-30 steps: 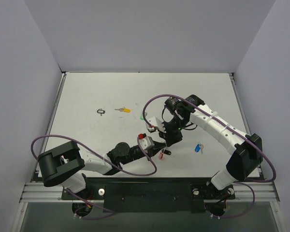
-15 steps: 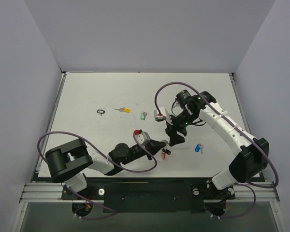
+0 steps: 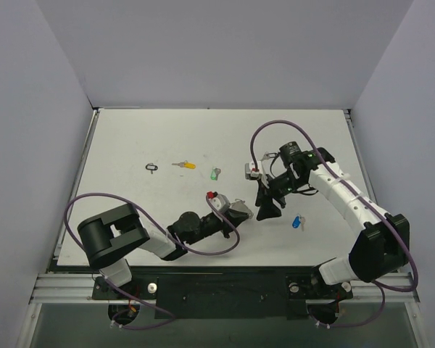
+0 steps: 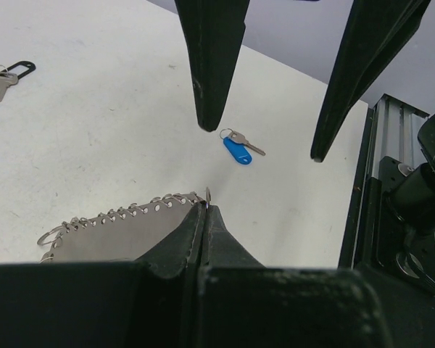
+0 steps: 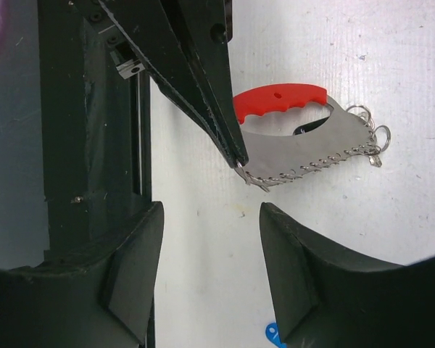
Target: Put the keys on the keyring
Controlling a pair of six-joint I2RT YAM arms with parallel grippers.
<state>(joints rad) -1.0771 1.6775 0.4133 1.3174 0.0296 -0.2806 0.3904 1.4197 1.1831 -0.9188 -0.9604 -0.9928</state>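
- Broadly, the white table (image 3: 130, 138) fills the floor between grey walls (image 3: 29, 109). Everything sits around its middle or in its near half, and open surface runs from the grippers back to the far edge.
- Low along the near edge, the left arm (image 3: 152, 243) reaches to the right. The right arm (image 3: 341, 192) bends in from the right side, and the two meet just right of the middle.
- Over that spot the right gripper (image 3: 267, 209) has its jaws well apart with nothing between them. The left wrist view shows its two black fingers (image 4: 210, 65) pointing down, with the blue key (image 4: 237, 150) lying on the table behind the gap.
- Beside it, the left gripper (image 3: 239, 212) has its jaws pressed together on one corner of the keyring (image 5: 304, 141).
- From above, that keyring is only partly hidden under the fingers. The right wrist view shows it whole: a flat silver plate with a red grip along one edge, a row of holes along another and small rings at the far end. It hangs well clear of the table.
- From overhead, the blue key lies just right of the grippers, with open table around it out to the right arm.
- Off to the left, the green key (image 3: 214, 174), yellow key (image 3: 183, 165) and black key (image 3: 152, 167) lie in a loose row, well apart from both grippers. Only the overhead view shows green and yellow, while the left wrist view catches another black one in its corner.
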